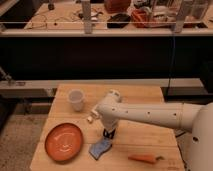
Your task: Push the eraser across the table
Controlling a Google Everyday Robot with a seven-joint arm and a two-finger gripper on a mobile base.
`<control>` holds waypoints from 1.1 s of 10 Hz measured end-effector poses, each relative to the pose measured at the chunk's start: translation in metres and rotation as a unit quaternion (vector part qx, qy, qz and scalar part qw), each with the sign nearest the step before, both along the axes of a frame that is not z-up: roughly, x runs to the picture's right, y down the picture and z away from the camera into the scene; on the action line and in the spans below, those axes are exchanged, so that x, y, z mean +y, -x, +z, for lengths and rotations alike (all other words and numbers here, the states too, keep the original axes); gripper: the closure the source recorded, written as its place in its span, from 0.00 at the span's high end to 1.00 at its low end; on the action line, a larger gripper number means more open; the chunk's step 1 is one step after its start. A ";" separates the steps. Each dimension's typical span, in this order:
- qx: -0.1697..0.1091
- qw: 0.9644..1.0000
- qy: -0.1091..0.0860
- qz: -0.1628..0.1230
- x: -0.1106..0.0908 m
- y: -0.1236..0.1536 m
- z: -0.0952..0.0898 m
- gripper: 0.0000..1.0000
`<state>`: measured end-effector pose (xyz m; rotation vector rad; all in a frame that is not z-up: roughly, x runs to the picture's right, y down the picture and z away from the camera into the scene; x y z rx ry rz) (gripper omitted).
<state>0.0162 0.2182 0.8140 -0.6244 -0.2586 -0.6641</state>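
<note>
Cluttered shelving backs the pale wooden surface [145, 95]. The tool [108, 133] sits low near its middle, fingers together. The eraser cannot be told apart from the tool's dark tip and is probably right under it. A push toward the camera would likely drag the blue sponge [100, 148], just beside the tool. Bare room lies beyond and right of the tool; the plate [64, 142] and cup [76, 99] crowd its left.

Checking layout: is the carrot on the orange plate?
No, the carrot lies on the table beside the blue sponge, apart from the plate, while the gripper sits just behind the sponge.
</note>
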 end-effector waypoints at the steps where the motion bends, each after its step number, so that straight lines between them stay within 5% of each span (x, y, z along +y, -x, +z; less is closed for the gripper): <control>1: 0.000 1.000 0.000 0.000 -0.001 0.000 -0.002 0.00; 11: -0.005 1.000 -0.001 0.002 -0.007 0.006 0.005 0.00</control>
